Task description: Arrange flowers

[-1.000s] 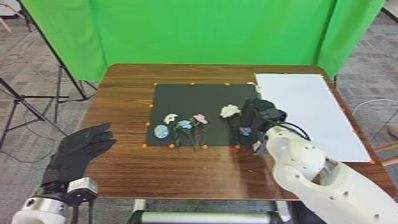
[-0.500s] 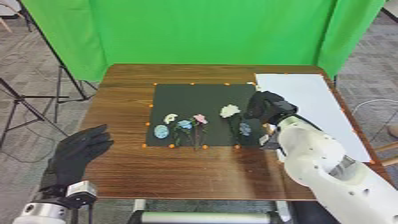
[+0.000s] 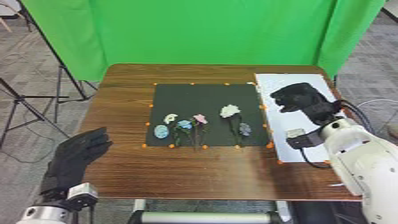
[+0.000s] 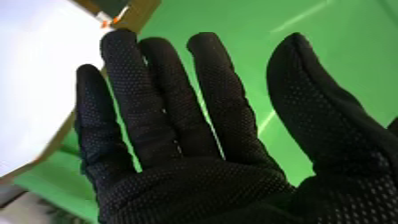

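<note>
1. Left hand [image 3: 78,152]: by the left edge of the table [image 3: 124,180], fingers loosely extended, holding nothing; waiting, by the look of it.

2. Blue oval [image 3: 161,131]: near left corner of the dark mat [image 3: 204,95]; cannot tell whether a bloom.

3. Small white flower [image 3: 170,118]: on the mat, just beyond the oval.

4. Blue flower [image 3: 185,124]: beside item 3, stem toward the near edge.

5. Pink flower [image 3: 201,118]: next to item 4, stem likewise.

6. Big white flower [image 3: 230,111]: right part of the mat, stem running nearward.

7. Lilac flower [image 3: 245,129]: right of item 6's stem, in place as the right hand leaves.

8. White sheet [image 3: 289,80]: right of the mat.

9. Right hand [image 4: 178,190]: above the sheet, wide open, fingers straight, thumb spread, nothing held. Change: moved from beside items 6 and 7 out over the sheet; those 2 flowers stay put. Judgement: an adjustment there is probably finished, all 5 flowers now lie in a loose row, and the arm is likely withdrawing.
</note>
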